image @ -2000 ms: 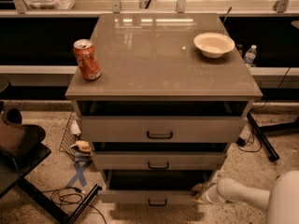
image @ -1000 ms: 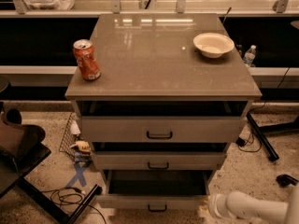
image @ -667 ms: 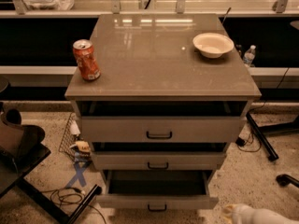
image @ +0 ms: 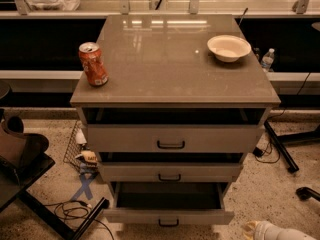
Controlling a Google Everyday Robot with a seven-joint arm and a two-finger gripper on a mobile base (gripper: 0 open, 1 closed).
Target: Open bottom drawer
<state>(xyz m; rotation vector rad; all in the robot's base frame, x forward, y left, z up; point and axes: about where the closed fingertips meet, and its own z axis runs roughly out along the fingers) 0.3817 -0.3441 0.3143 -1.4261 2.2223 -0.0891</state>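
The bottom drawer point(image: 168, 216) is the lowest of three grey-beige drawers. It stands pulled out toward me, with its dark grey inside point(image: 167, 196) showing and its small black bar handle point(image: 168, 223) near the bottom edge of the view. My gripper point(image: 249, 228) sits at the bottom right edge, low over the floor. It is right of the drawer's front corner and apart from it, on the end of my white arm point(image: 280, 232). It holds nothing that I can see.
The top drawer point(image: 171, 138) and middle drawer point(image: 170, 172) also stand slightly out. An orange soda can point(image: 93, 64) and a white bowl point(image: 229, 47) sit on the cabinet top point(image: 170, 59). A black stand point(image: 30, 184), cables point(image: 70, 211) and blue floor tape point(image: 85, 186) lie left; black legs point(image: 280, 146) lie right.
My gripper and arm have drawn back from the bottom drawer's right side, down and to the right, to the lower edge of the view. The drawer stays pulled out.
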